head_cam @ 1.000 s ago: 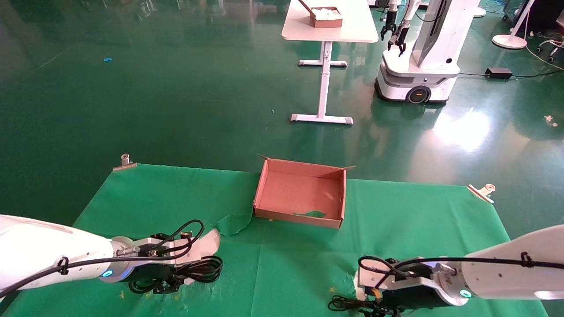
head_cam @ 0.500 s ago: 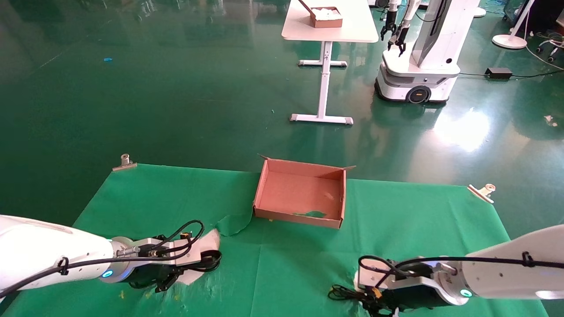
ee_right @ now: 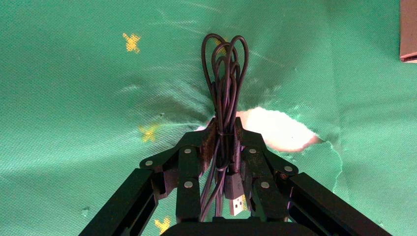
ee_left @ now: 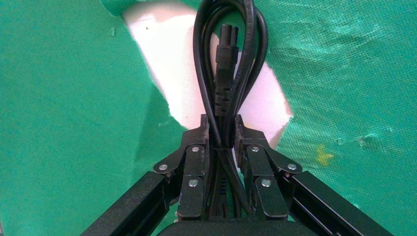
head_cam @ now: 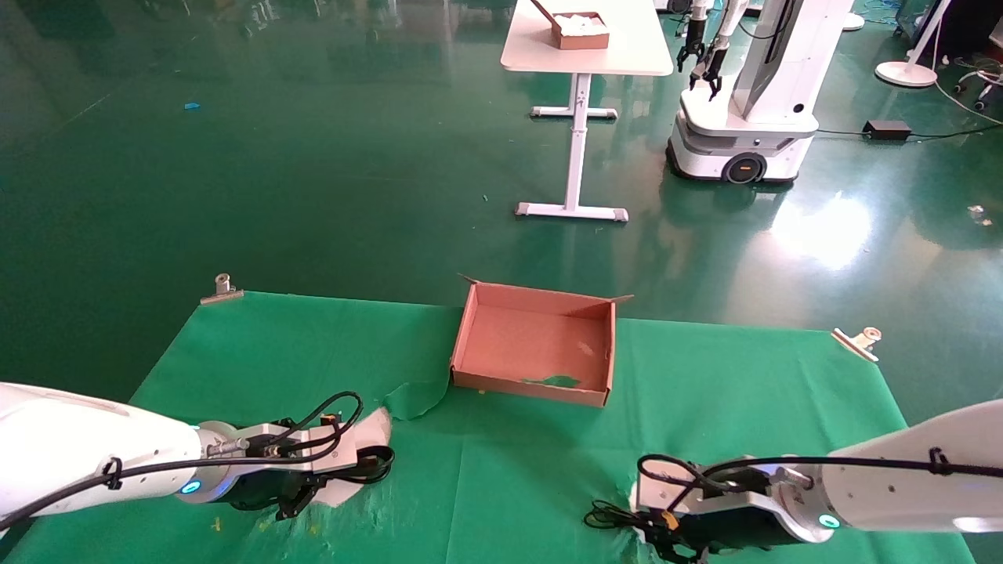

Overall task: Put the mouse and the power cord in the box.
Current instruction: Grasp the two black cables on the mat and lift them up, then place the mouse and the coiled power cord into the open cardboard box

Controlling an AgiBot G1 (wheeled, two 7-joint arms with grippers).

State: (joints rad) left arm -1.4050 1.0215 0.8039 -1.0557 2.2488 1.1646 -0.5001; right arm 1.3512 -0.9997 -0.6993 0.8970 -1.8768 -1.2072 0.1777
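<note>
The box is sitting open at the far middle of the green cloth, and both arms are working nearer the robot than it. To the box's near left, the left gripper is pinching the power cord between its fingers, the thick black loops and a plug end lying over a white patch where the cloth is torn. To the box's near right, the right gripper is clamping the thin bundled cable of the mouse, its loops reaching out past the fingertips and a USB plug showing between the fingers; the mouse body itself is hidden.
</note>
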